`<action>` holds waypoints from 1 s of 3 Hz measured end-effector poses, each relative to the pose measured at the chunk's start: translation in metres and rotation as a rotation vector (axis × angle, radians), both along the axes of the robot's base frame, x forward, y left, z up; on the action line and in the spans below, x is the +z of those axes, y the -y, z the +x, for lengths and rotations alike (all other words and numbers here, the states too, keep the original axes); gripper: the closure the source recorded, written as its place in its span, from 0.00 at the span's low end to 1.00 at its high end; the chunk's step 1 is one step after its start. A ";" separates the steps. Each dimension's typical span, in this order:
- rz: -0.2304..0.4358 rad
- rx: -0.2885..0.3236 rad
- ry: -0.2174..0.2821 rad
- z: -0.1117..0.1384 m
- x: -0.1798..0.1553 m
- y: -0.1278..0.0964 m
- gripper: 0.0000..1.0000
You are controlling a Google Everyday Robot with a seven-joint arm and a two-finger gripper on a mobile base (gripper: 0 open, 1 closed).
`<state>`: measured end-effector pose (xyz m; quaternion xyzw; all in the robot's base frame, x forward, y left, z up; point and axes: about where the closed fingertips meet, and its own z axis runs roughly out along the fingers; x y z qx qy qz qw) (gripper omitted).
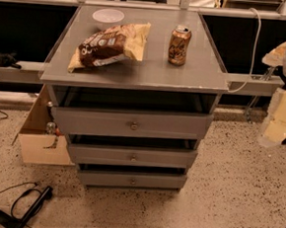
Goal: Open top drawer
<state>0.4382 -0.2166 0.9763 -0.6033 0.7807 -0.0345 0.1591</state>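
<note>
Here, in the camera view, a grey cabinet stands on a speckled floor (235,192), seen from in front and above. The top drawer (98,122), the widest and tallest of the three fronts, sits just under the cabinet top (151,72) and is closed, with a dark gap showing between its front and the slab above. A small round knob (133,126) sits at the centre of that front. Below it the middle drawer (100,154) and the bottom drawer (103,178) are each narrower and shorter, each with its own small knob, and a dark strip shows above each front. On the cabinet top lie a crumpled snack bag (111,45) at the left, a white bowl (108,16) just behind it, and an upright drink can (179,45) to the right, apart from the bag. The gripper (281,119) hangs at the right edge of the view, pale and blurred, well apart from the top drawer and touching nothing that can be seen; whether it is open or closed cannot be told. An open cardboard box (36,145) sits on the floor against the cabinet's left side, and black cables (25,200) trail across the floor at lower left.
</note>
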 end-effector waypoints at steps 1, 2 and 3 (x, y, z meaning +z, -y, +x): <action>0.000 0.000 0.000 0.000 0.000 0.000 0.00; -0.004 0.007 -0.014 0.003 -0.030 0.002 0.00; -0.033 0.030 -0.037 0.013 -0.109 0.005 0.00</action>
